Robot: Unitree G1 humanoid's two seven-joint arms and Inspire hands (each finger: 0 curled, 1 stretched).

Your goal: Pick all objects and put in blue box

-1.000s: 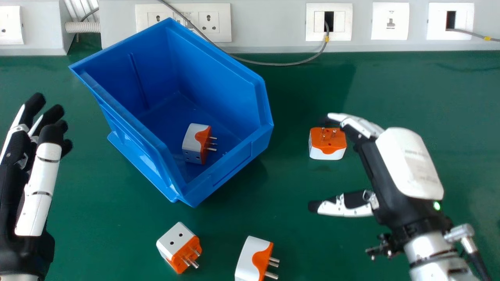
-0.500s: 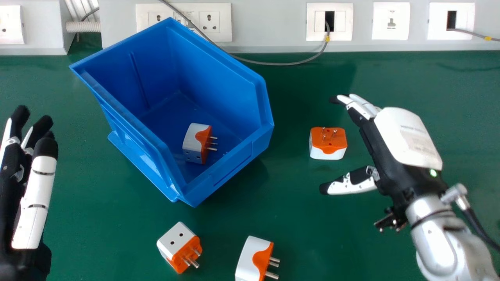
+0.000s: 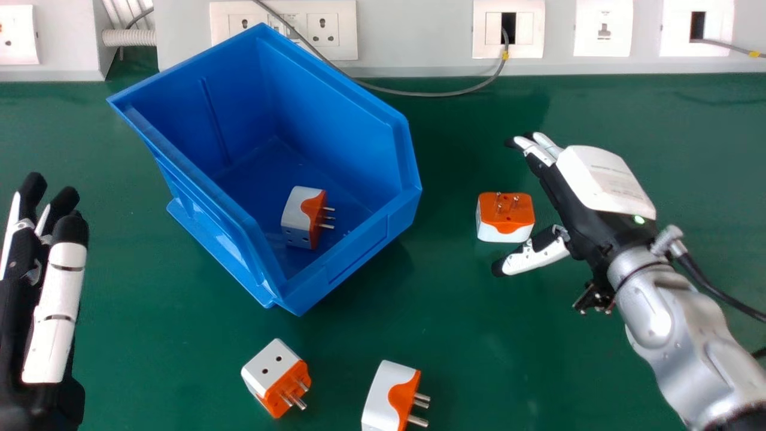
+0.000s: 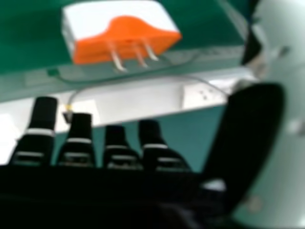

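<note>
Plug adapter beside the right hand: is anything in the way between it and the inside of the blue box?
Nothing visible stands between the adapter and the blue box; only the box's own raised wall would need clearing.

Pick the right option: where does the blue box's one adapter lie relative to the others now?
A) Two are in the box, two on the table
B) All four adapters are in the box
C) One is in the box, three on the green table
C: one adapter sits inside the blue box, three on the green table.
</note>
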